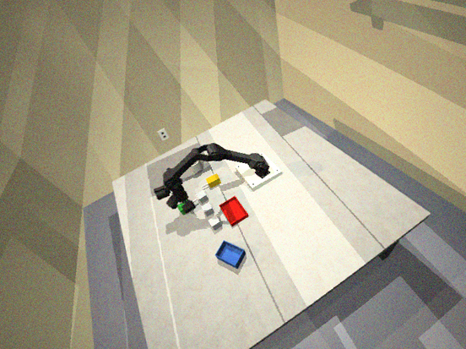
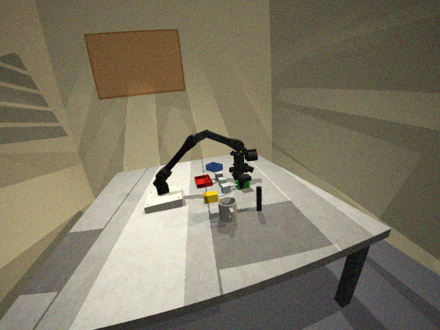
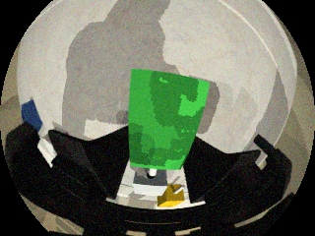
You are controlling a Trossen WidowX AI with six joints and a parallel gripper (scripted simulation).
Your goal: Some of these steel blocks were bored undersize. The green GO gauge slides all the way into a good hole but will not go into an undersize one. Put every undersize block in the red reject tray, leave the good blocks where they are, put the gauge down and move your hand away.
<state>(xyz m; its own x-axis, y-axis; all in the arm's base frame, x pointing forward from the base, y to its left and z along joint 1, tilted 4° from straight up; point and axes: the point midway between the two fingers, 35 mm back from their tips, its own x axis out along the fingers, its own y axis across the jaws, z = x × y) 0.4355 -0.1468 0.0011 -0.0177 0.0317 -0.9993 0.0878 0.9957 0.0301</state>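
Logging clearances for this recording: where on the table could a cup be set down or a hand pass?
Judging by the top view, between the blue tray and the table's near edge. Crowded: among blocks, red tray and pincer.

Can barely see the green GO gauge in the top view, mostly covered by the gripper; partly masked in the exterior view too. Cannot read bore sizes in the steel blocks, too small and grainy, and partly cut off from sight by the gauge in the wrist view. Cannot see inside the blue tray from the exterior. Can make out only part of the mug under the arm from above. Lose the table's near corner past the exterior view's bottom edge.
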